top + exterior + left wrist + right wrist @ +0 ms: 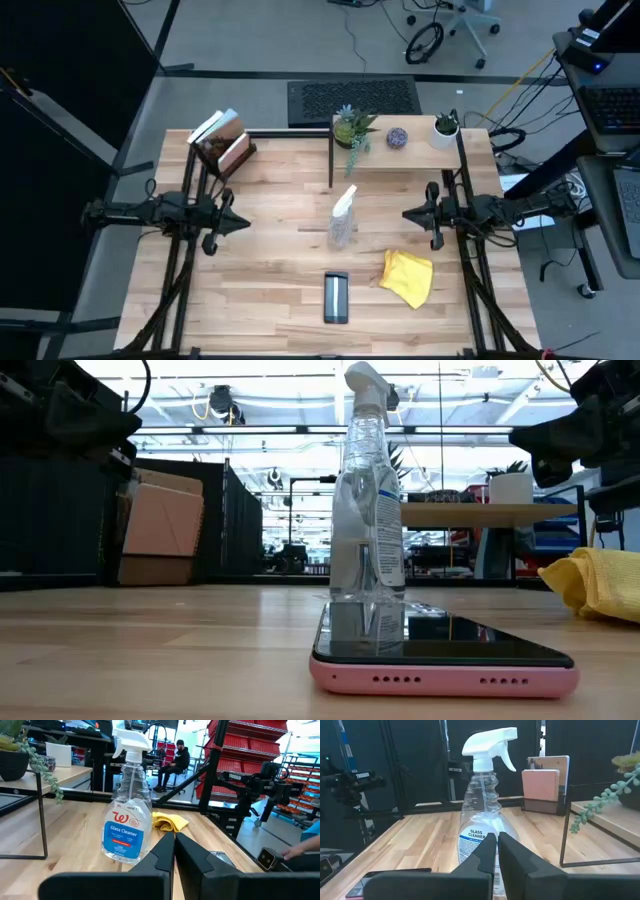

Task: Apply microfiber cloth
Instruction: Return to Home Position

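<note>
The bright yellow microfiber cloth (408, 277) lies crumpled on the wooden table, near the right front; the low view shows it (592, 582) at the right and the left wrist view shows it (170, 822) behind the bottle. A dark phone in a pink case (336, 297) lies flat near the front edge. A clear spray bottle (343, 218) stands upright at the table's middle. My left gripper (242, 224) hovers shut at the left, and my right gripper (408, 213) hovers shut at the right, above and behind the cloth. Neither touches anything.
A low shelf (400, 150) at the far edge carries potted plants (352, 128) and a white cup (445, 130). A stand with notebooks (224, 145) sits at the far left. People sit in the room beyond the table (175, 762). Bare wood lies around the phone.
</note>
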